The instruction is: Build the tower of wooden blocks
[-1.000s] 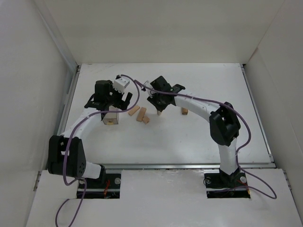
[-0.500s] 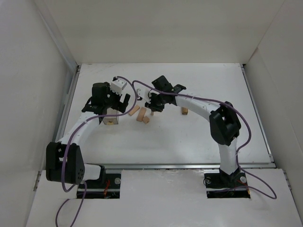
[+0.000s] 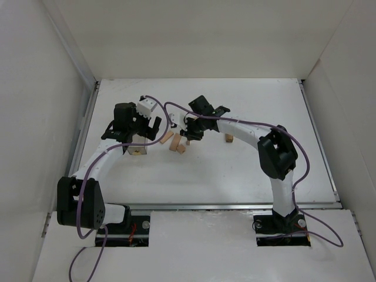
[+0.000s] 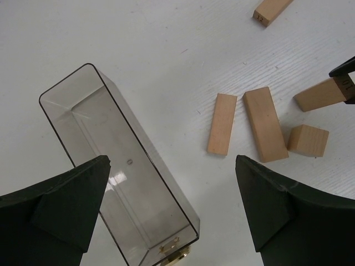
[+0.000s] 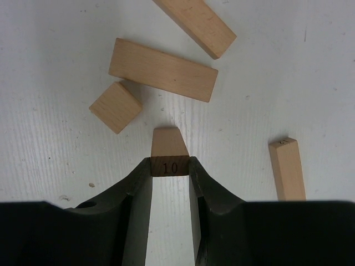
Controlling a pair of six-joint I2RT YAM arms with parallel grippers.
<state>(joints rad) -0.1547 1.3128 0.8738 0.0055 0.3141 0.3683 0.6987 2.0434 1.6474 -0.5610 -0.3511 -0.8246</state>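
My right gripper (image 5: 170, 166) is shut on a tan wood block marked 10 (image 5: 169, 145), held upright with its lower end at the white table. Just beyond it lie a small cube (image 5: 115, 107) and two planks (image 5: 162, 69) (image 5: 195, 22). Another plank (image 5: 287, 168) lies to the right. In the top view the right gripper (image 3: 190, 135) is beside this group of loose blocks (image 3: 175, 143). My left gripper (image 4: 172, 210) is open and empty, hovering over a clear plastic box (image 4: 119, 183), with the planks (image 4: 222, 123) to its right. No stacked tower shows.
The clear box (image 3: 137, 146) stands left of the blocks, under the left gripper (image 3: 148, 126). One separate block (image 3: 228, 138) lies right of the right gripper. White walls enclose the table on the left, back and right.
My right gripper has moved left with the block in it, closer to the loose blocks. My left arm has shifted slightly left.
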